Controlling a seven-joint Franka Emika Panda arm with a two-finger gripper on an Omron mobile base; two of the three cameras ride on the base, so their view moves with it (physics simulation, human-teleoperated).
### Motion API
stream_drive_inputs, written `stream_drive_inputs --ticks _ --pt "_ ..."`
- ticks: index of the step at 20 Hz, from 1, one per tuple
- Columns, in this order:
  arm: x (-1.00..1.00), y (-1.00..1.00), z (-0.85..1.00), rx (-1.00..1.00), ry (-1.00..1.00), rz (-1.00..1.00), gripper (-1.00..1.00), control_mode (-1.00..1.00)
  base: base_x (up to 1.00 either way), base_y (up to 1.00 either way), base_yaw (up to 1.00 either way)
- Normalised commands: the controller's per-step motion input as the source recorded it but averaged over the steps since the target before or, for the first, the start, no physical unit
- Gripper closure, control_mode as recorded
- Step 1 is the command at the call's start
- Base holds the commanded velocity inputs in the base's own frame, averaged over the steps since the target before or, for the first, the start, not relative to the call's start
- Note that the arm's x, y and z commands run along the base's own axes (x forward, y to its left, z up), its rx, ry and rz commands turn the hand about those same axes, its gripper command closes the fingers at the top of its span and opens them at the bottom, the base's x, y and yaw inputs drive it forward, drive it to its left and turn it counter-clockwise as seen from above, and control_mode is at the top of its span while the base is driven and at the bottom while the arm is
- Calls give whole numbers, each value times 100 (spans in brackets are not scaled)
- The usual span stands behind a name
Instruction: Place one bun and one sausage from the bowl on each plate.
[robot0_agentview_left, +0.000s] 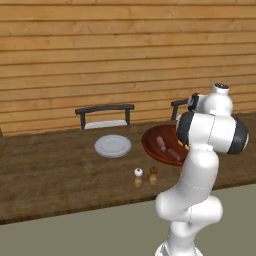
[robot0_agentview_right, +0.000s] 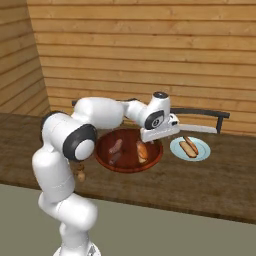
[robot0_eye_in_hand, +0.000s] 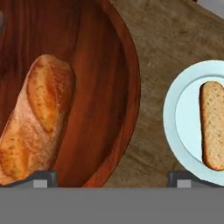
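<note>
— What can't you make out?

— My hand (robot0_agentview_right: 161, 134) hangs over the right rim of the bowl (robot0_agentview_right: 102, 154); my fingertips (robot0_eye_in_hand: 41, 178) are cut off at the bottom of the hand view, set wide apart and gripping nothing. In the left base view my own arm covers the right part of the bowl; 2 sausages (robot0_agentview_left: 168, 148) show there. The bun (robot0_eye_in_hand: 35, 127) in the bowl runs off the hand view's lower left.

— And edges, room?

— The right plate (robot0_agentview_right: 202, 155) lies just beside the bowl, apart from it, bare surface (robot0_eye_in_hand: 153, 100) between; it carries only a bun (robot0_agentview_right: 187, 148). The empty left plate (robot0_agentview_left: 113, 146) sits left of the bowl; 2 shakers (robot0_agentview_left: 145, 176) stand near the front edge; 2 chairs (robot0_agentview_left: 104, 116) line the far side.
</note>
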Motion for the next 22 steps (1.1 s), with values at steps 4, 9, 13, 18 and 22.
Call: stream_drive_inputs --ticks 4,9,13,18,22 --pt "-7 100 23 -1 6 0 -100 -100 0 0 0" --pt "3 13 1 7 23 6 -100 -100 0 0 0" --pt "4 0 -34 1 18 5 -100 -100 0 0 0" --pt "2 4 -20 8 3 -4 -100 -100 0 0 0" --pt "2 34 -10 1 -4 -19 -100 -100 0 0 0"
